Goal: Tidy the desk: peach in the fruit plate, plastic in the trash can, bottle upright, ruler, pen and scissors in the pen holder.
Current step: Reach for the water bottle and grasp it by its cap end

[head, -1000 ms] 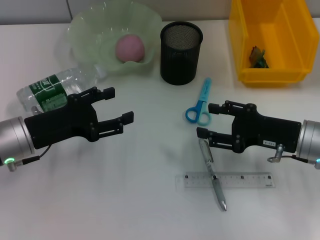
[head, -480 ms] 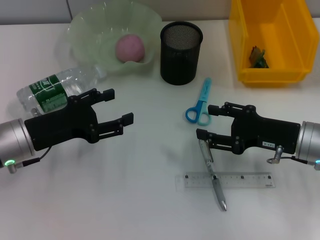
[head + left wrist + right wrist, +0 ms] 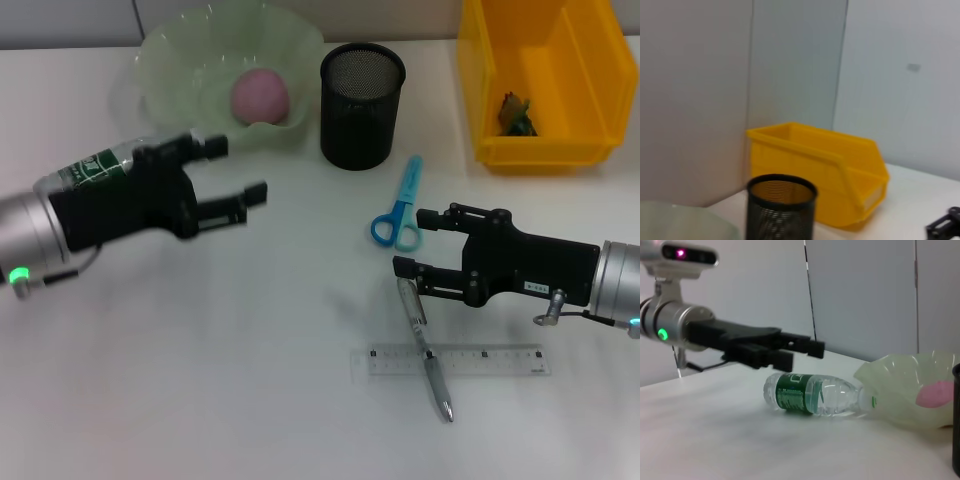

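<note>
Peach (image 3: 261,96) in plate (image 3: 180,55); bottle (image 3: 92,170) lying far left beneath spread left gripper (image 3: 232,170); scissors (image 3: 399,208), pen (image 3: 424,345), ruler (image 3: 450,361) loose; right gripper (image 3: 412,241) spread.

The peach (image 3: 261,96) lies in the fruit plate (image 3: 180,60), left of the pen holder (image 3: 361,104).

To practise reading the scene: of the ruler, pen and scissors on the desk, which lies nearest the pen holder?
The blue scissors: their blade tip points toward the black mesh pen holder. The pen and the clear ruler it crosses lie farther off.
</note>
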Controlling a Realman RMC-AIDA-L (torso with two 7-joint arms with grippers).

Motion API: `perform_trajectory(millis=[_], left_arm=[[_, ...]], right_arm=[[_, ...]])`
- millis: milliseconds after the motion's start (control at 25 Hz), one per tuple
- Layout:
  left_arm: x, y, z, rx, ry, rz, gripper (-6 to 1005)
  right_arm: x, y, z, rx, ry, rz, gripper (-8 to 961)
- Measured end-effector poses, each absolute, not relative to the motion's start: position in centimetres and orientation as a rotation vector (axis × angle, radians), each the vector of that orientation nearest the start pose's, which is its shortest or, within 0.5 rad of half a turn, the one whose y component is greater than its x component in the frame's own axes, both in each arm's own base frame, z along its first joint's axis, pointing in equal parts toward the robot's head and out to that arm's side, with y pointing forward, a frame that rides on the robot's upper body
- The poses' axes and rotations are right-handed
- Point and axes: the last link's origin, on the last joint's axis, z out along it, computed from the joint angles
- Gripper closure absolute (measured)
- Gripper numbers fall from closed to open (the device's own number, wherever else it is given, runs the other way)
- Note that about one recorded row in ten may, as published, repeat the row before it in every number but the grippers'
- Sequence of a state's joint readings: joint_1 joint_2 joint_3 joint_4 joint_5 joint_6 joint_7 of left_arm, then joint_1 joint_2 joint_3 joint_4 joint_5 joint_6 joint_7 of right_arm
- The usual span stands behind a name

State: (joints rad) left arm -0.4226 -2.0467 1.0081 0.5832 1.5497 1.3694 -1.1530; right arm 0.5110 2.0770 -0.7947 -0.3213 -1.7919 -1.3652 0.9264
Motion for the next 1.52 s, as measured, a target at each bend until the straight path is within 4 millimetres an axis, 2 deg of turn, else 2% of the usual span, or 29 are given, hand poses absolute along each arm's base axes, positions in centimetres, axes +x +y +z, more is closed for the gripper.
perform_trajectory(millis=[40,160,200,320,480,520,800,920,960,1280,1520], left_arm=[[-26.7,33.6,-0.5,-2.549,-0.473,-0.757,197],[-26.7,33.6,-0.5,-2.549,-0.473,-0.757,197],[-25.9,35.6,1.5,-2.556,-0.473,-0.582,197],[-25.5,36.8,2.8,-2.558,-0.475,-0.436,198],[-24.8,37.9,3.5,-2.574,-0.491,-0.280,198],[-24.4,38.7,3.7,-2.581,-0.503,-0.162,198],[-23.2,40.5,3.7,-2.574,-0.497,0.076,199],[-23.1,40.9,3.8,-2.567,-0.498,0.126,200],[-22.6,41.7,3.5,-2.545,-0.481,0.248,200],[-21.7,43.0,3.5,-2.498,-0.454,0.412,201],[-22.0,43.2,2.7,-2.512,-0.461,0.493,201]], right_arm=[[28.5,30.8,-5.6,-2.644,0.449,0.703,233],[28.5,30.8,-5.6,-2.643,0.450,0.702,233],[28.5,30.8,-5.6,-2.643,0.450,0.702,233],[28.5,30.8,-5.6,-2.641,0.451,0.703,233],[28.5,30.8,-5.5,-2.635,0.452,0.708,233],[28.5,30.8,-5.5,-2.634,0.452,0.709,233],[28.5,30.9,-5.4,-2.629,0.450,0.713,234],[28.4,31.0,-5.3,-2.628,0.448,0.714,234],[28.4,31.0,-5.3,-2.627,0.447,0.714,234],[28.4,31.1,-5.3,-2.625,0.447,0.714,234],[28.4,31.1,-5.3,-2.624,0.449,0.714,234]])
